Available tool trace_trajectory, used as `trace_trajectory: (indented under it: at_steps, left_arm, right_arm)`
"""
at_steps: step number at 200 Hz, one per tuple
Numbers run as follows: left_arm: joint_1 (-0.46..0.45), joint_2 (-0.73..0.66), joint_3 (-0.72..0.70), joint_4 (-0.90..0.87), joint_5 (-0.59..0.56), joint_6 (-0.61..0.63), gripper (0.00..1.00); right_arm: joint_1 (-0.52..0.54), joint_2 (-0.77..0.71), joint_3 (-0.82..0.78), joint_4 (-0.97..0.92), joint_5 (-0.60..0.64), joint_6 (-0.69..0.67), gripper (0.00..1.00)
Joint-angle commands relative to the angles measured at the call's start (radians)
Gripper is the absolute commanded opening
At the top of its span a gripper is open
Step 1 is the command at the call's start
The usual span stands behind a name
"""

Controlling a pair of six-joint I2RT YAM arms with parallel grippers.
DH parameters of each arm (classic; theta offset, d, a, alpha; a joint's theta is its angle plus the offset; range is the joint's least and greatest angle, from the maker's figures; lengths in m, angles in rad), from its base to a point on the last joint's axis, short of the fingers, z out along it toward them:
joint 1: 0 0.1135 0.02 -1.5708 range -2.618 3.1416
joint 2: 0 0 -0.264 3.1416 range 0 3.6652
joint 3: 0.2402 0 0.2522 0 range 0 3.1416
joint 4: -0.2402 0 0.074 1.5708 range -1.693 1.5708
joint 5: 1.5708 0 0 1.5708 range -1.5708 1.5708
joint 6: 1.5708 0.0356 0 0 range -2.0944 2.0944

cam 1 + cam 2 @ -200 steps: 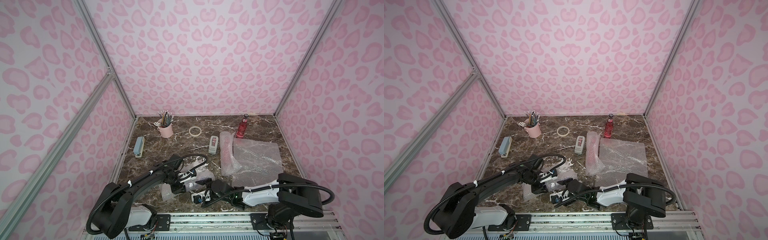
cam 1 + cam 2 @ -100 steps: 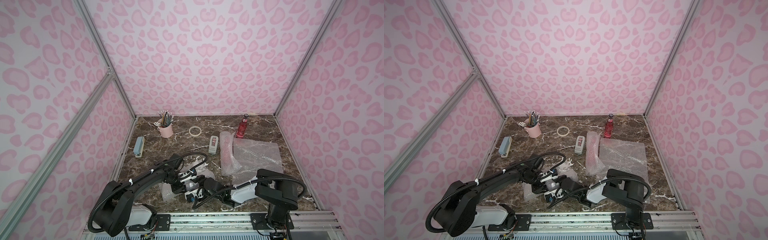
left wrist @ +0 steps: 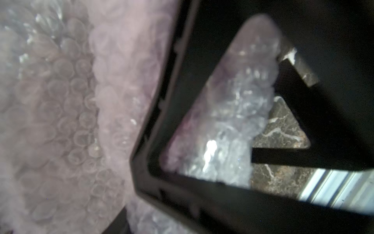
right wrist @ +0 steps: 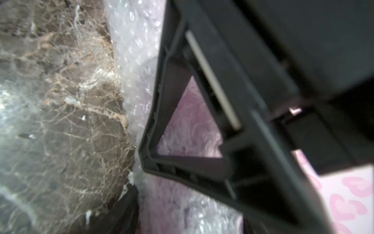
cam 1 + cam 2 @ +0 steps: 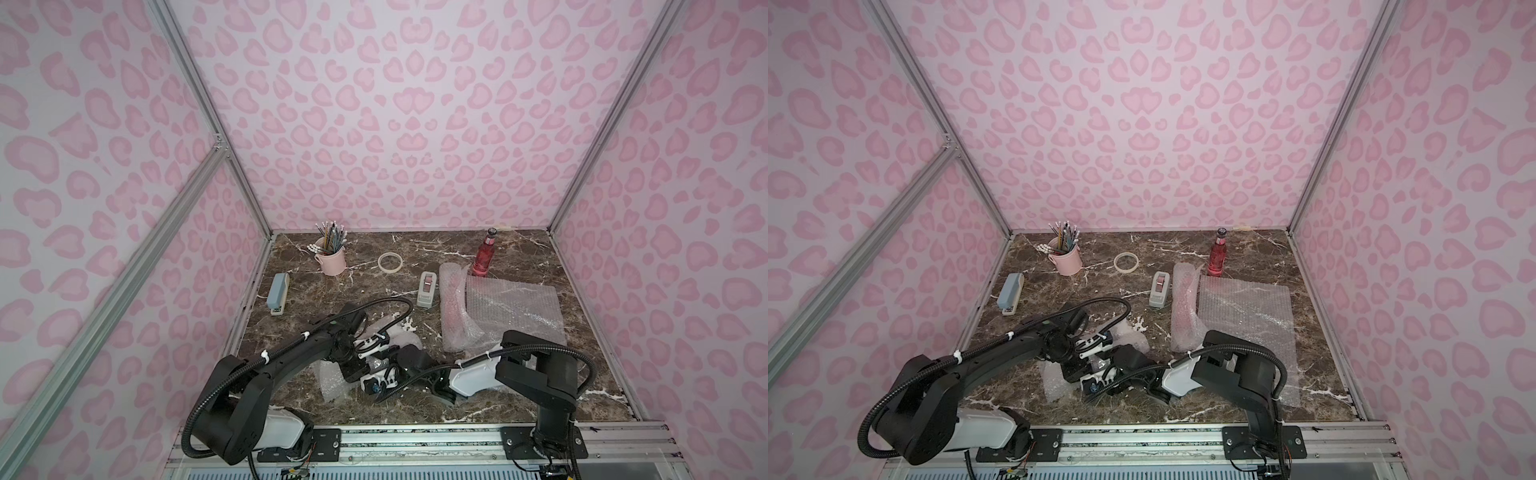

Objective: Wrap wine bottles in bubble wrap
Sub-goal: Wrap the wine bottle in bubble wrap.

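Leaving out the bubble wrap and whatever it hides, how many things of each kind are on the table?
bottle: 1
cup of pencils: 1
ring of tape: 1
tape dispenser: 1
stapler: 1
Total: 5

light even | top views sharp | wrist views blurred | glare on bubble wrap (image 3: 210,150)

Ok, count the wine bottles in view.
1 bare: the pink-red bottle stands upright at the far right. The pinkish bubble-wrap roll and the bundle near the front edge may hide more.
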Motion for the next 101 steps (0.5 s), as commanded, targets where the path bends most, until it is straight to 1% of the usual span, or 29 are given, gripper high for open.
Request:
trace_trajectory:
  at_steps: [1, 22, 50, 66, 68, 70, 101]
  left_arm:
    - [-0.016, -0.012, 0.0, -0.125, 0.134, 0.193, 0.61]
    - [-0.016, -0.025, 0.002, -0.138, 0.141, 0.207, 0.67]
    - [-0.015, -0.027, 0.006, -0.145, 0.15, 0.225, 0.72]
    - [-0.016, -0.034, 0.015, -0.158, 0.145, 0.248, 0.8]
    - [-0.016, -0.036, 0.016, -0.159, 0.143, 0.249, 0.94]
    - [-0.016, -0.038, 0.016, -0.16, 0.143, 0.251, 1.0]
    - [-0.016, -0.08, 0.019, -0.197, 0.128, 0.275, 0.98]
  right_arm:
    - [-0.023, 0.041, 0.037, -0.303, -0.053, 0.003, 0.74]
    - [-0.027, 0.057, 0.067, -0.37, -0.067, 0.01, 0.74]
    - [-0.025, 0.041, 0.077, -0.372, -0.059, 0.01, 0.74]
    - [-0.025, 0.032, 0.091, -0.384, -0.066, 0.014, 0.74]
    - [-0.025, 0.03, 0.093, -0.385, -0.067, 0.015, 0.74]
    - [-0.025, 0.03, 0.093, -0.385, -0.068, 0.016, 0.74]
    - [-0.027, 0.017, 0.098, -0.392, -0.08, 0.026, 0.74]
